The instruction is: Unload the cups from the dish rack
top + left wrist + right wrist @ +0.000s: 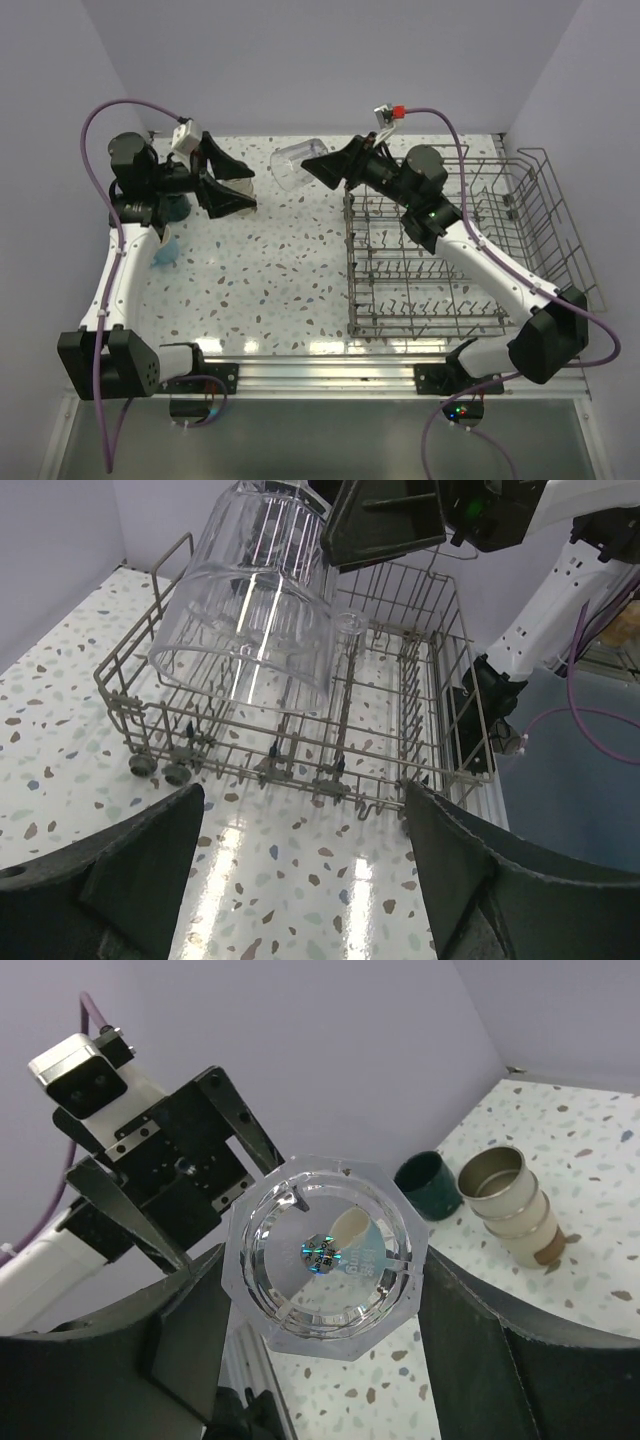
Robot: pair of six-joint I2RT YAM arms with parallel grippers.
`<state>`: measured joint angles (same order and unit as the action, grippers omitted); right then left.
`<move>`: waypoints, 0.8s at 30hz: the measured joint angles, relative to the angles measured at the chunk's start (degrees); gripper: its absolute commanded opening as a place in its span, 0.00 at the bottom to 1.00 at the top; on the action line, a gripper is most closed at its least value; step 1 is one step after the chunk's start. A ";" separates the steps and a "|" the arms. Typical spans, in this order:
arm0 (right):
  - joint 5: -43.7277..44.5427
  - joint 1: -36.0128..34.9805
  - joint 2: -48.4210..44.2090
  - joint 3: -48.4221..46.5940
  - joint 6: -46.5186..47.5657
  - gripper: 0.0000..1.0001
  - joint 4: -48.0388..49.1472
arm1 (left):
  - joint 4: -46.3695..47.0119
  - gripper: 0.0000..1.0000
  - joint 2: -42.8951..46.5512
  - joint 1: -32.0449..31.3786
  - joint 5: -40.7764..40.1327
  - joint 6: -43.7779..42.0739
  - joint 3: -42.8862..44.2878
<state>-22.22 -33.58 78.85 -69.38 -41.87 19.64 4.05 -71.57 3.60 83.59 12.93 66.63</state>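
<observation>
Right gripper (325,1295): jaws closed on the clear glass tumbler (322,1250), one on each side of its wall. Held lying over, clear of the table (290,280), with the eight-sided base end inside the grip and facing the right wrist camera, and the broad end pointing at the left gripper (302,795). Located outside the dish rack (548,205), just past its far left corner, in the gap between the two grippers.

Left gripper: jaws spread wide, with nothing between them. Aimed at the tumbler's broad end. Near it, not touching.

Further out, on the far left area of the table, behind and beside the left gripper: stack of metallic beige tumblers (510,1205), mouth up. Just beside the stack: dark teal mug (430,1185), mouth up. Nearer the arm bases, partly hidden by the left forearm (125,270): light blue mug (165,250), attitude not discernible.

Dish rack standing on the right half of the table, long side running near to far, with rows of upright tines across its floor and tall wire sides. Crossed from above by the right forearm (490,265), reaching from the near right corner toward the far left corner.
</observation>
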 measured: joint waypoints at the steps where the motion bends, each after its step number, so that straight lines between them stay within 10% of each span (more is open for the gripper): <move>1: -0.04 -0.33 0.22 0.00 -0.48 0.08 0.87 | 2.49 0.85 0.13 -0.04 0.00 2.23 -0.15; 15: -0.50 -4.70 3.98 0.02 -4.37 0.08 8.57 | 24.17 0.81 0.02 -5.62 -1.68 21.90 -3.10; 21: -0.61 -5.27 5.20 0.15 -5.81 0.08 11.39 | 31.15 0.47 -1.79 -5.55 -4.17 28.74 -3.17; 24: -0.83 -5.44 5.68 0.68 -6.71 0.08 12.90 | 32.87 0.16 -2.40 -5.57 -4.52 31.19 -3.34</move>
<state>-23.05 -39.03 84.53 -68.71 -48.58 32.53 36.93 -73.97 -1.98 79.07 44.12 63.29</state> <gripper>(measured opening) 0.698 0.341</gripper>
